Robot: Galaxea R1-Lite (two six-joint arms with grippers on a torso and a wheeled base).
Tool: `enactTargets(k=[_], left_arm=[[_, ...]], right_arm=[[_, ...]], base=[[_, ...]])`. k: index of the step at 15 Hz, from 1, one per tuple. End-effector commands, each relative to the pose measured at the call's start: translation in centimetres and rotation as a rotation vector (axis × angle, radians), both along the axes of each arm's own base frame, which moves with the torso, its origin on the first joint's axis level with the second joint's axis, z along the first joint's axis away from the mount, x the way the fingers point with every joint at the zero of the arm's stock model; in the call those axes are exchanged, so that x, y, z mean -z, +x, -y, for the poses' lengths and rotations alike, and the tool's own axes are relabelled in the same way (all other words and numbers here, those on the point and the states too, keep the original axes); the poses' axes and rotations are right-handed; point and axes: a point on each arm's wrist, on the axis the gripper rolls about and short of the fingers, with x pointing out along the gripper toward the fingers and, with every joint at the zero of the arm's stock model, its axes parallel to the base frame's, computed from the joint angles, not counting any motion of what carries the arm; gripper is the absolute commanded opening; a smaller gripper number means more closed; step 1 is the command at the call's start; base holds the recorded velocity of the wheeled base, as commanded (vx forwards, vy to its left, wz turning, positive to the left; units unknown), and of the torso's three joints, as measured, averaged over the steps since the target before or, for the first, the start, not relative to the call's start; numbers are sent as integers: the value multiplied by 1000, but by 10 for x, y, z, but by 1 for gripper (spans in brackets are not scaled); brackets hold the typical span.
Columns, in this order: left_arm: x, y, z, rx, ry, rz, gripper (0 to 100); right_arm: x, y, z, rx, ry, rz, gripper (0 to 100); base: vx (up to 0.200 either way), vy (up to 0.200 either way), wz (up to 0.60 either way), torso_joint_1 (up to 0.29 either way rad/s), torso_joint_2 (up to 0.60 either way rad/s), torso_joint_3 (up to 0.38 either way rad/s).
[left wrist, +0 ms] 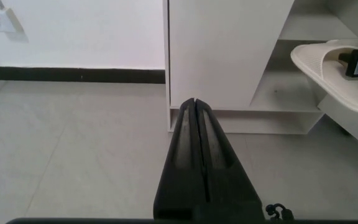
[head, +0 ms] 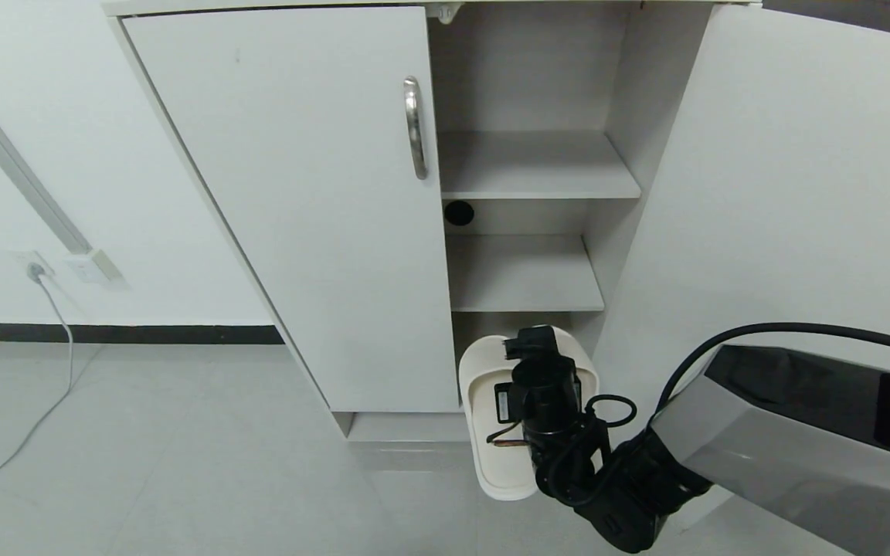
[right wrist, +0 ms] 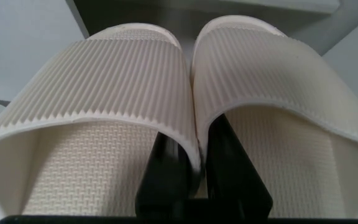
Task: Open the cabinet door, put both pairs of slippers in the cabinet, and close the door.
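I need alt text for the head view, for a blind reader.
The right end effector holds a pair of cream slippers at the bottom opening of a white cabinet. Its right door stands open; the left door is shut.

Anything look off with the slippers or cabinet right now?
Nothing stands out. The right gripper pinches both slippers side by side at the bottom compartment; the right door stands wide open.
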Motion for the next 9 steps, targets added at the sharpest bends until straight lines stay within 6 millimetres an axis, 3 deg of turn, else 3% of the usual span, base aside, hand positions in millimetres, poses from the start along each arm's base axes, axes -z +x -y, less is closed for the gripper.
enactTargets(k=[1,4,9], left_arm=[[0,0,0,0,-1,-2,0],[0,0,0,0,-1,-2,0],[0,0,0,-2,-1,-2,0]], right_arm=[[2,0,0,1,-5,-4,0],[2,-1,1,4,-4,-3,0],[-27,-11,6,-4,21,98,0]], base=[[0,0,0,2,7,-198],[0,0,0,5,5,-198],[0,0,0,4,2,-43]])
